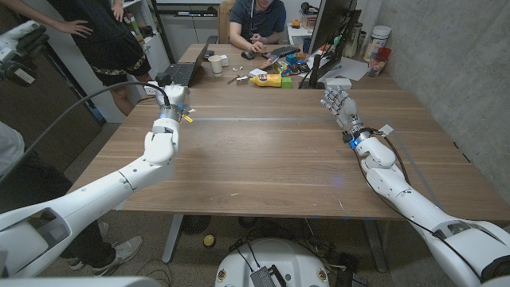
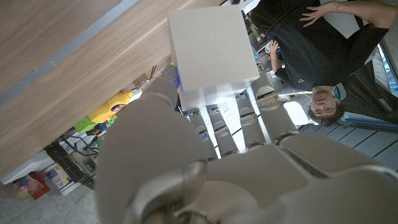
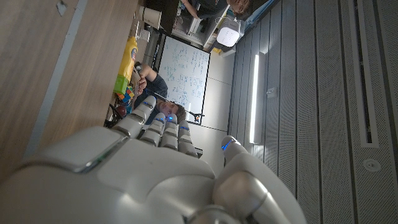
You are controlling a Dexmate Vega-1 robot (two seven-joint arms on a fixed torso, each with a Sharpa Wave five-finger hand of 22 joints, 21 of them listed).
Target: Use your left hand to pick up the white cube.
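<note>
White cube (image 2: 213,53) gripped by left hand (image 2: 205,155), table edge (image 1: 135,119) near

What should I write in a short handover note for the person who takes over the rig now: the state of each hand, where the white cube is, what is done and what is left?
Left hand: it grips the white cube between thumb and fingers, over the far left part of the wooden table.
Right hand: it holds nothing, fingers extended, over the far right part of the table.
Done: the cube is in the left hand's grasp; the left wrist view shows it clear of the tabletop.
Left: hold the cube steady and confirm the lift; the right hand has nothing to do.
</note>
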